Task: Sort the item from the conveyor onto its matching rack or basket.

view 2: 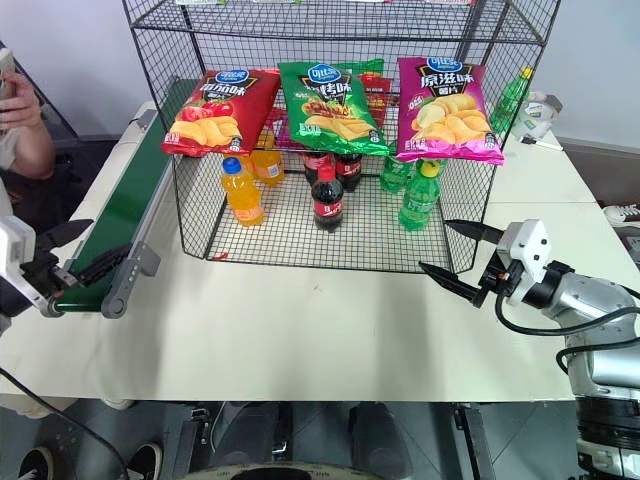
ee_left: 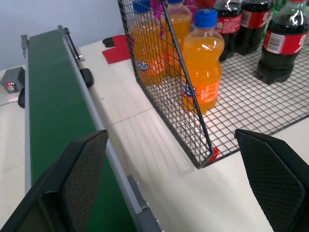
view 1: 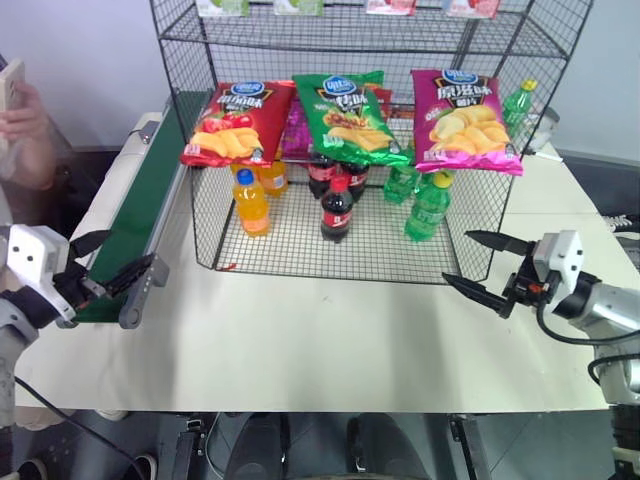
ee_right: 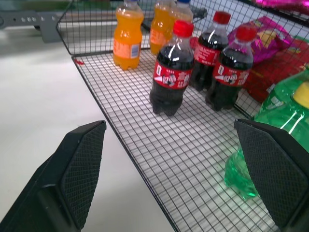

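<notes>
Lying on the rack (view 1: 200,120): three crisp bags, green bag (view 1: 350,118) in the middle. Standing below: orange, cola and green bottles. Hovering over the white counter (view 1: 320,340), fingers spread: left gripper (view 1: 105,262) by the conveyor (view 1: 135,215), right gripper (view 1: 482,262).

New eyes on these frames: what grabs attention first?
Three crisp bags on the black wire rack shelf: red crisp bag left, green crisp bag middle, magenta crisp bag right, drink bottles beneath. Both grippers, left gripper by the conveyor and right gripper, stand open, empty.
</notes>
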Robot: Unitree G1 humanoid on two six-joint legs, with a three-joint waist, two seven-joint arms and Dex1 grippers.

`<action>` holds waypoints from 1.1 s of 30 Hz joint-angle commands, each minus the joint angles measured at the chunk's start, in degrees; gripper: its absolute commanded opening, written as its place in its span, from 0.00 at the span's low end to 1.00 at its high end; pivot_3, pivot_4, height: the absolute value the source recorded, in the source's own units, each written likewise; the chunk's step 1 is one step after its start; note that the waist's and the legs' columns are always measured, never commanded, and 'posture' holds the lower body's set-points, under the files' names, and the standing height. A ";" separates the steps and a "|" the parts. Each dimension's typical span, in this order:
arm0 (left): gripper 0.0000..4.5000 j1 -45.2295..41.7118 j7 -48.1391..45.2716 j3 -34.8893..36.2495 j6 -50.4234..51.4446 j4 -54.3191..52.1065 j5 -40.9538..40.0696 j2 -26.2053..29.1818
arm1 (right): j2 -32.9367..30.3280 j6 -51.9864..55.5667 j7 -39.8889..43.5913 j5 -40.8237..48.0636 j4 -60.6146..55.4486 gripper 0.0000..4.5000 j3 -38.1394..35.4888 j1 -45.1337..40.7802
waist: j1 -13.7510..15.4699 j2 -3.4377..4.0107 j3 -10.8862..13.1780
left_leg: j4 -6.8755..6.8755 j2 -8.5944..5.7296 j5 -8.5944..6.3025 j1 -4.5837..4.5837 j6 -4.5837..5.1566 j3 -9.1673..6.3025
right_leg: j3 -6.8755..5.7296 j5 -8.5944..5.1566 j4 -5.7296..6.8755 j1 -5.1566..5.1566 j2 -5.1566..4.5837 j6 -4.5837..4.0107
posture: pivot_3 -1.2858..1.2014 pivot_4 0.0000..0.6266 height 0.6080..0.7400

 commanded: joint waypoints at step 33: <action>1.00 -3.22 -2.21 -0.98 -10.59 9.46 3.37 0.14 | 0.09 -4.50 -1.37 -1.78 3.03 0.98 1.00 -2.55 | -0.05 0.00 -0.02 | 0.19 0.02 0.00 -0.01 0.00 0.00 | -0.01 0.00 0.19 -0.02 0.03 0.01 | 0.52 0.24 0.99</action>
